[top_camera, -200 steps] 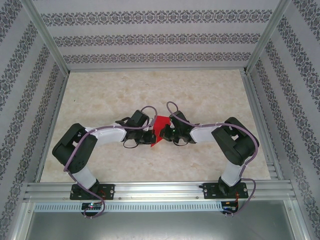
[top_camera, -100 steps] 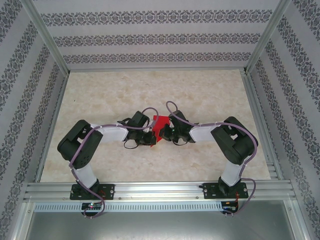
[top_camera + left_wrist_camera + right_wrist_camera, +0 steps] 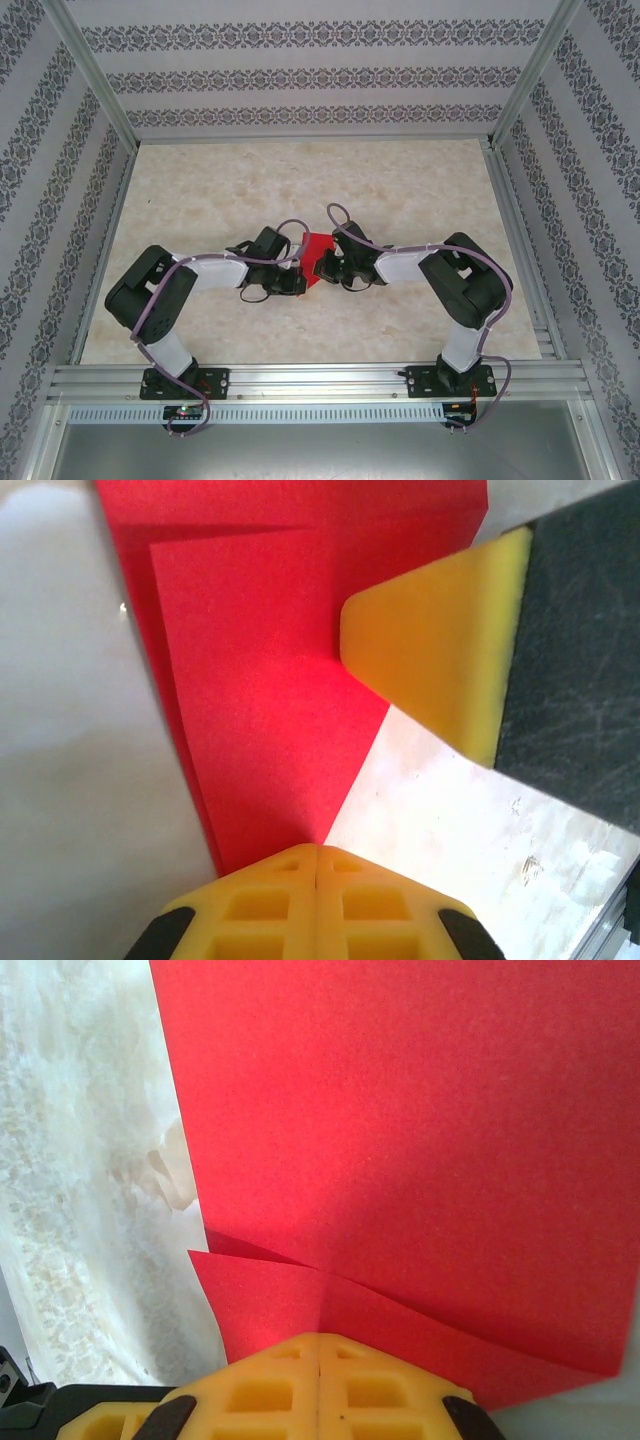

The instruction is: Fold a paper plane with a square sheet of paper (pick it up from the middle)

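Note:
The square sheet of paper [image 3: 317, 254] is bright red and partly folded, lying mid-table between my two grippers. The left gripper [image 3: 303, 282] is shut, and in its wrist view its closed yellow tips [image 3: 316, 852] sit on a narrow pointed end of the red sheet [image 3: 260, 680]. There a folded flap shows as a second layer. The right gripper [image 3: 331, 268] is also shut. Its yellow fingers [image 3: 430, 650] lie over the sheet's right edge. In the right wrist view the closed tips [image 3: 318, 1340] rest against a small folded flap of the paper [image 3: 400, 1110].
The marble-pattern table [image 3: 400, 190] stretches behind and to both sides of the arms. Patterned walls [image 3: 300, 80] enclose it at the back and sides. An aluminium rail [image 3: 320, 380] runs along the near edge by the arm bases.
Both grippers have shifted slightly left with the paper between them. The left arm's elbow swung inward, then back out to the left.

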`<state>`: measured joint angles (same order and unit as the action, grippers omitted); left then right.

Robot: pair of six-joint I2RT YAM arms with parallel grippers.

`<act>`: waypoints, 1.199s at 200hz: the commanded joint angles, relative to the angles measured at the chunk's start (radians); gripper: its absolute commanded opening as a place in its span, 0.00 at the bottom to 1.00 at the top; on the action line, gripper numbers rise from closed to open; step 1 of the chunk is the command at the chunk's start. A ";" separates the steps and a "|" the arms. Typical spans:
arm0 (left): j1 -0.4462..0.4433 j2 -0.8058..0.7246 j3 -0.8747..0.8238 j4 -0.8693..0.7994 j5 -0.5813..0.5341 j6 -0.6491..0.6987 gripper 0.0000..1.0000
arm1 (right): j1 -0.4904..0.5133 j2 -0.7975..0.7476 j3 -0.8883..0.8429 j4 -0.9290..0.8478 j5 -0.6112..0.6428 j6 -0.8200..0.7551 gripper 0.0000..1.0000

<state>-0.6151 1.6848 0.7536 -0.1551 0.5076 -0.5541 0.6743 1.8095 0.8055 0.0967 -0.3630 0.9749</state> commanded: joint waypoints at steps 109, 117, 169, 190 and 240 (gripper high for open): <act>0.003 -0.170 -0.100 -0.118 0.046 -0.009 0.04 | 0.002 -0.007 -0.089 -0.193 0.100 -0.014 0.02; 0.004 -0.195 -0.084 -0.109 0.046 -0.010 0.05 | 0.005 -0.029 -0.098 -0.202 0.101 -0.019 0.02; -0.020 -0.175 -0.009 0.005 0.043 -0.061 0.08 | 0.013 -0.211 -0.112 -0.192 0.133 -0.003 0.09; -0.044 -0.107 0.038 0.032 0.048 -0.078 0.08 | 0.011 -0.294 -0.123 -0.186 0.194 0.031 0.28; -0.084 -0.099 0.061 0.077 -0.058 -0.114 0.08 | -0.034 -0.433 -0.182 -0.233 0.271 0.067 0.45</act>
<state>-0.6823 1.6085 0.7971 -0.1413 0.5148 -0.6395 0.6647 1.4166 0.6617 -0.0952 -0.1616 1.0172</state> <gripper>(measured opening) 0.081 0.436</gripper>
